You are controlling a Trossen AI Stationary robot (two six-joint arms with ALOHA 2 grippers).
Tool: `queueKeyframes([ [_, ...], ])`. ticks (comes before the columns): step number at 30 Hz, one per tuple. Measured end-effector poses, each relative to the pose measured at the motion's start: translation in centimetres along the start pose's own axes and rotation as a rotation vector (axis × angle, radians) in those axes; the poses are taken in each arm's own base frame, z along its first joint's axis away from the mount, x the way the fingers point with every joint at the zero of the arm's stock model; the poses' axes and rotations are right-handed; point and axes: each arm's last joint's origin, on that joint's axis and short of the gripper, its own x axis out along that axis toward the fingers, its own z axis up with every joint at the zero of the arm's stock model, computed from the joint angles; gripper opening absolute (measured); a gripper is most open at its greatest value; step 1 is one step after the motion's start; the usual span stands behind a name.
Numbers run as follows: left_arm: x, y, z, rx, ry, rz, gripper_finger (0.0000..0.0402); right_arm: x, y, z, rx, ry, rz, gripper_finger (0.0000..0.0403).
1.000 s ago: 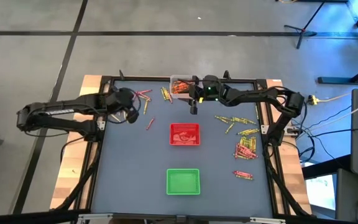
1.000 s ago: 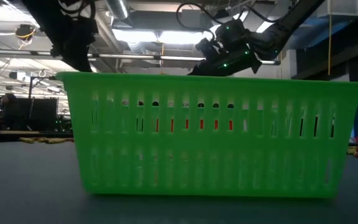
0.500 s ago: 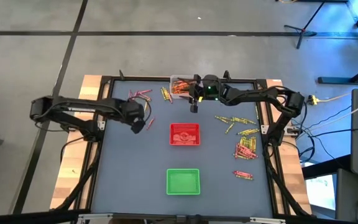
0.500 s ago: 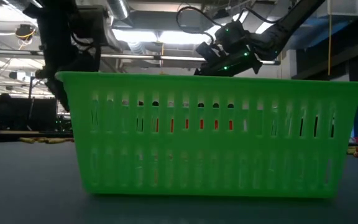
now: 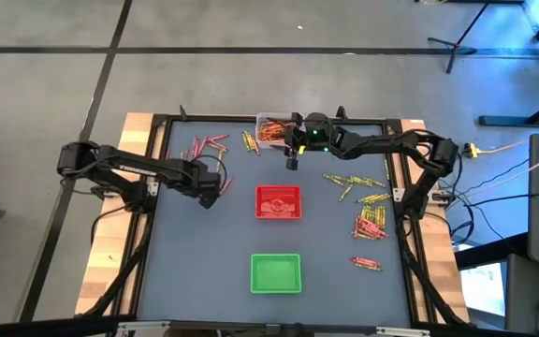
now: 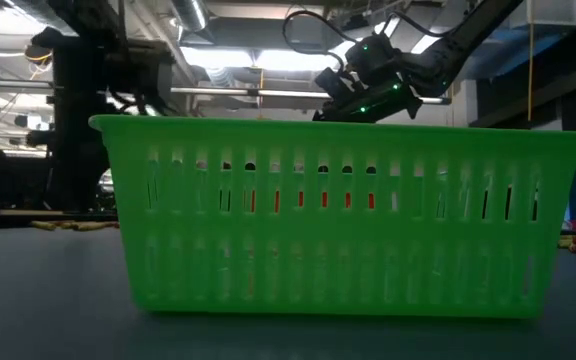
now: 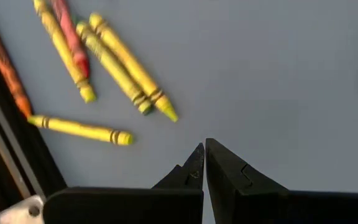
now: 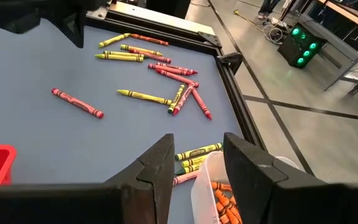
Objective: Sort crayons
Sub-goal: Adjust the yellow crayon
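1. A lab or workshop hall, not a home: bare grey concrete floor (image 5: 251, 28) marked with dark lines around the table (image 5: 204, 262).
2. Ceiling pipes and strip lights (image 6: 238, 55) hang overhead.
3. A tripod stand (image 5: 461, 42) and loose cables (image 5: 503, 150) lie beside the rig.
4. Equipment with green lamps (image 8: 300, 43) sits on the floor.

- The high view looks straight down on the whole table (image 5: 195, 271).
- The low view sits at table-top height, close against the green tray (image 6: 338, 215), facing the room behind.
- Each wrist view looks past its own fingers, near the table surface.
- High and low views share the green and red trays (image 5: 278, 202).
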Motion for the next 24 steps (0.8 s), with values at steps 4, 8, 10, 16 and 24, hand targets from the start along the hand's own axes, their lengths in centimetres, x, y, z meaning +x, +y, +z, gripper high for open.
queueKeyframes([
  [4,1.1,-0.1,-0.4,-0.014,0.011,-0.005,0.0002,0.0,0.0,0.0,0.0,-0.001,-0.001,0.0137],
  [8,2.2,0.0,-0.7,-0.009,0.001,-0.018,0.0002,0.0,0.0,0.0,0.0,-0.002,-0.001,0.0137],
  [10,2.5,0.4,-0.9,-0.01,0.012,0.002,0.0002,0.0,0.0,0.0,0.0,-0.002,-0.001,0.0137],
  [16,2.7,1.0,-1.0,0.004,-0.001,0.061,0.0002,0.0,0.0,0.0,0.002,-0.004,-0.002,0.0137],
  [24,2.7,1.7,-1.2,0.02,0.021,0.131,0.0002,0.0,0.0,0.1,0.003,-0.006,0.0,0.0137],
])
